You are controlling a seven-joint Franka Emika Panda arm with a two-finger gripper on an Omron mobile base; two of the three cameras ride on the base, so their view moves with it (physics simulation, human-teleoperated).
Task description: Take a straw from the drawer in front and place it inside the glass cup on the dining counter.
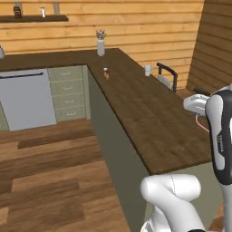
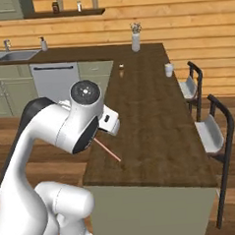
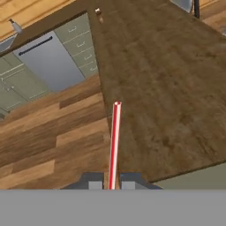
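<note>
Protruding from tool [image 3: 111, 185]: straw [image 3: 115, 141], seemingly clamped.

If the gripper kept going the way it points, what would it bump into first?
Probably the dining counter: the gripper, shut on the straw, aims down at its near edge, so the straw's tip would likely touch first. Depth is unclear.

Left base view taken from behind arm, looking forward and down along dining counter [image 1: 149, 113] toward far wood-panelled wall. Right base view aimed same way from other side, stools seen along counter's right edge. Counter, vase [image 1: 100, 46] at far corner and glass cup [image 2: 169, 70] shared by both. Hand view held close above counter's near corner, tilted, floor included.
</note>
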